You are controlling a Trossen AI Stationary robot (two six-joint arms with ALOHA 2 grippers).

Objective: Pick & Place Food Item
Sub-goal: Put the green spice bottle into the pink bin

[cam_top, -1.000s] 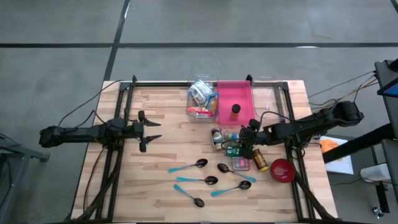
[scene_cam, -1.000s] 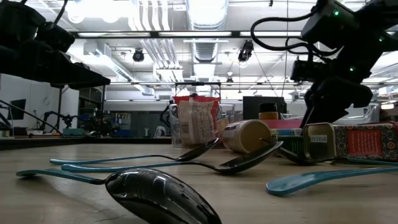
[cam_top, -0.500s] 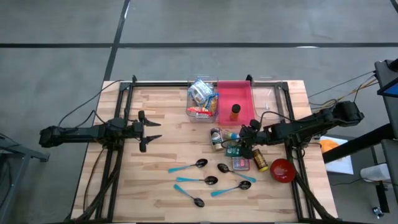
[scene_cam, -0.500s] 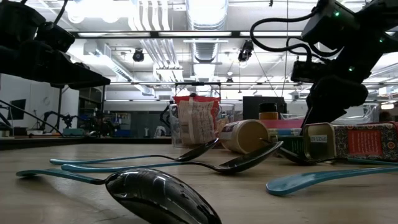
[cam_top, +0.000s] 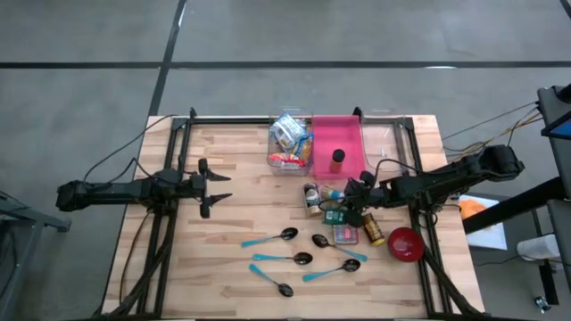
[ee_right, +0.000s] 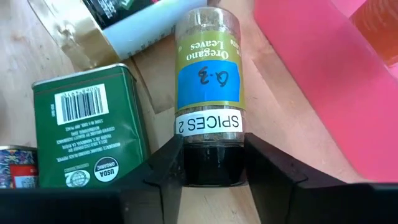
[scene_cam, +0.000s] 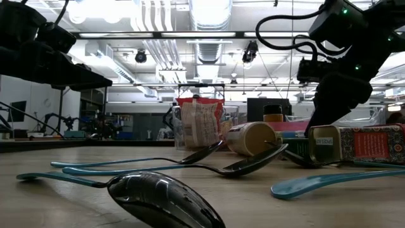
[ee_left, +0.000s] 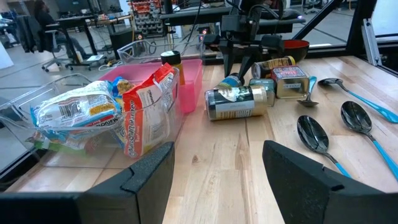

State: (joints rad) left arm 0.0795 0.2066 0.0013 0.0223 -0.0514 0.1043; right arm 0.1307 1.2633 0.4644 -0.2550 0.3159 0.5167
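Five dark-bowled spoons with teal handles (cam_top: 277, 259) lie scattered on the pale wooden plank surface (cam_top: 232, 223). A round red bowl (cam_top: 405, 243) sits near the surface's right edge, beside them.

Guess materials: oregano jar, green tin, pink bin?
Oregano jar: likely clear glass or plastic, since flakes show through; glossy paper labels, dark cap.
Green tin: probably painted metal, with folded seams, rounded corners and a soft sheen.
Pink bin: looks like moulded plastic, uniform colour, semi-matte.

grey floor (cam_top: 89, 45), ceiling lights (scene_cam: 209, 9)
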